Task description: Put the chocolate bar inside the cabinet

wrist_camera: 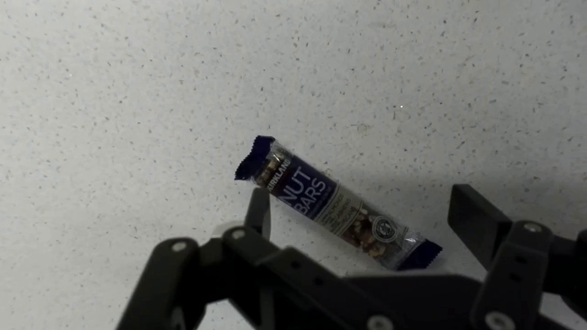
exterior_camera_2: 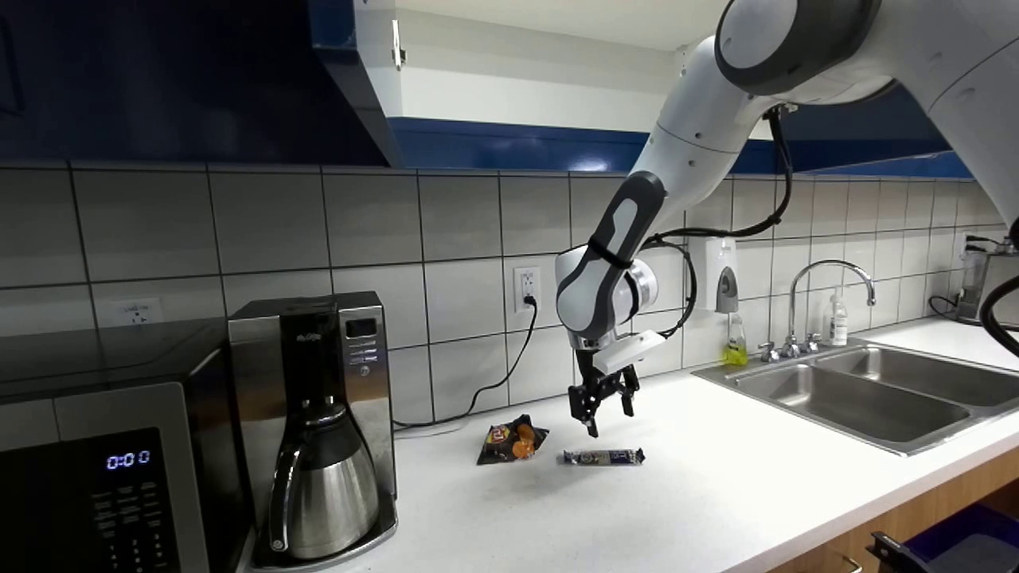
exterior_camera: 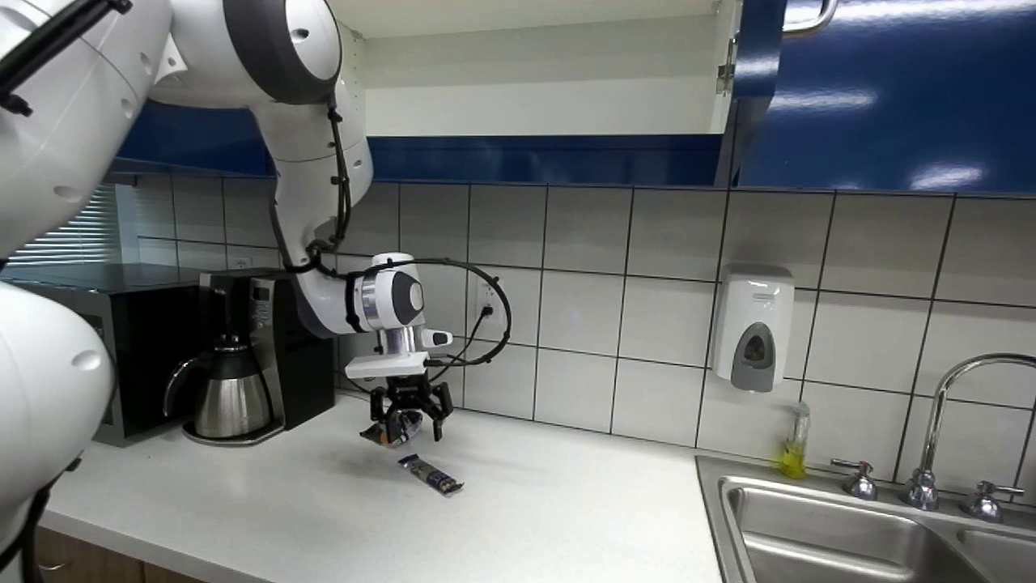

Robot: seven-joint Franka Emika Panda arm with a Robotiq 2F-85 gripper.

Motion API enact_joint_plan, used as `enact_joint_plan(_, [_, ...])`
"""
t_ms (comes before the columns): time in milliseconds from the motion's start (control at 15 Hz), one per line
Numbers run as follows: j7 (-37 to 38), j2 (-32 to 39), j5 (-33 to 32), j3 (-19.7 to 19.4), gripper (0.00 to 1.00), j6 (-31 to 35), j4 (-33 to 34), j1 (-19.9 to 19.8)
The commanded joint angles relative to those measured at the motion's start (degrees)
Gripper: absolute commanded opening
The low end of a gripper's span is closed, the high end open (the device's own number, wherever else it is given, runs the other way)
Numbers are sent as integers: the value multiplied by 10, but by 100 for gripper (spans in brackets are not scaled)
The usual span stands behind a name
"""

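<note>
The chocolate bar is a wrapped nut bar with dark blue ends. It lies flat on the white counter in both exterior views (exterior_camera: 431, 475) (exterior_camera_2: 603, 458). In the wrist view the bar (wrist_camera: 341, 208) lies slantwise between the fingers. My gripper (exterior_camera: 413, 433) (exterior_camera_2: 611, 422) is open and empty above the counter, with its fingers (wrist_camera: 362, 201) spread apart in the wrist view. The left fingertip overlaps the bar's edge there; the fingers look apart from the bar in the exterior views. The upper cabinet (exterior_camera: 542, 105) (exterior_camera_2: 525, 87) stands open, with blue trim and a white inside.
A black snack bag (exterior_camera: 405, 429) (exterior_camera_2: 509, 442) lies beside the bar, partly behind the gripper in an exterior view. A coffee maker (exterior_camera: 295, 348) (exterior_camera_2: 370, 414) and microwave (exterior_camera_2: 95, 477) stand at one end. A sink (exterior_camera: 712, 502) (exterior_camera_2: 899, 446) is at the opposite end. A raised blue door (exterior_camera: 890, 105) borders the cabinet.
</note>
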Motion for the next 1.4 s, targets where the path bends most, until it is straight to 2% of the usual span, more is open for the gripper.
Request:
enact_joint_plan(0, [-79, 12, 19, 20, 100, 17, 9, -31])
enact_joint_plan(600, [-206, 41, 30, 37, 100, 35, 33, -66])
enact_joint_plan(1333, [-315, 72, 29, 76, 100, 29, 66, -81])
